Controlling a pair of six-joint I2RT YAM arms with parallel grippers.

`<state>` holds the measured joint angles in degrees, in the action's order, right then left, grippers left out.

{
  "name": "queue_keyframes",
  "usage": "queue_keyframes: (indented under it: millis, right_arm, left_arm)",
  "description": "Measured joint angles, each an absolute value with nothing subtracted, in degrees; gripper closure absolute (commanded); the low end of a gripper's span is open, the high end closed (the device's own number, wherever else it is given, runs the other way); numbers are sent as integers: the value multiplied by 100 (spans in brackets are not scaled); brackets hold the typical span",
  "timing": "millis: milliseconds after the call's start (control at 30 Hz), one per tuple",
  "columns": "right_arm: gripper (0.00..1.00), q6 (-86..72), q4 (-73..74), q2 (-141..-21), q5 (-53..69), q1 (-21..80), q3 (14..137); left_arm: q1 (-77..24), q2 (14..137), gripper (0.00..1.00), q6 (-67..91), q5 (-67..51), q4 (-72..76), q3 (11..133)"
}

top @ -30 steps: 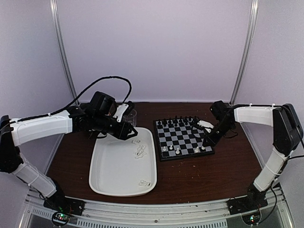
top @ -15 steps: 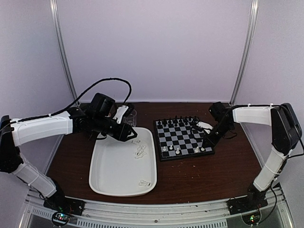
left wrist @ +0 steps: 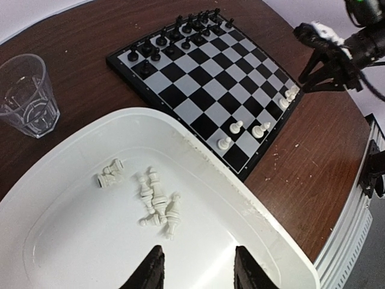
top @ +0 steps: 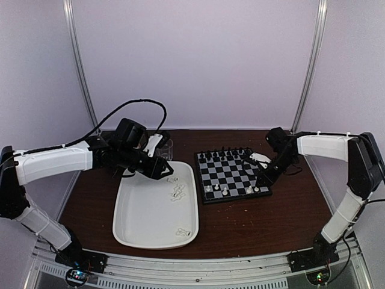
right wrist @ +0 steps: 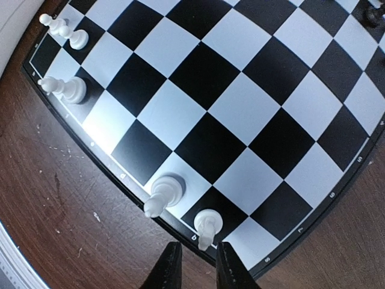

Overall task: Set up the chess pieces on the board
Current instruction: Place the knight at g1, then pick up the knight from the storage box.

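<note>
- Table (top: 240, 229): dark brown wood, with both arms bolted at its near edge.
- White tray (top: 144, 223): an oblong dish left of the table's middle, its long side running from the near edge toward the far edge.
- Left arm (top: 54, 159): reaches in from the left edge. The left jaws hang over the tray, set wide, with nothing between them.
- Right arm (top: 319, 146): bends in from the right edge. The right jaws are set narrow, low over the board's near-right corner. A white man stands just off their tips, and I cannot tell if they touch it.
- The board (top: 231, 174): lies flat, right of the table's middle and closer to the far edge, just beside the tray.
- Clear glass (left wrist: 27, 96): stands upright by the tray's far end, toward the far edge.
- The chess pieces (left wrist: 156, 205): a loose heap lies tipped over in the tray, with a pair (left wrist: 110, 174) apart from it. Three (left wrist: 237, 126) stand on the board's near rows, and two (right wrist: 162, 195) stand at its near-right corner.
- Black chessmen (left wrist: 174, 36): stand on the board's far rows.
</note>
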<state>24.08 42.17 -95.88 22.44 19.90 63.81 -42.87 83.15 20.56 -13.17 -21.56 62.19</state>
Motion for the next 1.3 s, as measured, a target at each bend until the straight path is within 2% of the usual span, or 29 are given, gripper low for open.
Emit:
queue_keyframes:
  millis: [367, 767, 1033, 1300]
  right_arm:
    - [70, 2401, 4346, -8003, 2506, 1745, 6252]
    - [71, 2423, 4123, -7929, 2554, 1660, 5830]
    - [71, 2434, 4071, -7929, 2556, 1656, 5771]
    - [71, 2517, 4047, -7929, 2571, 1656, 5771]
  left_arm:
    - [-4287, 9155, 60, 2440, -486, -3723, 6626]
    - [-4115, 10503, 67, 2908, -318, -4421, 8055]
    - [-3868, 11507, 60, 2447, -467, -4464, 8917]
    - [-3828, 11695, 60, 1352, -548, -4473, 9297]
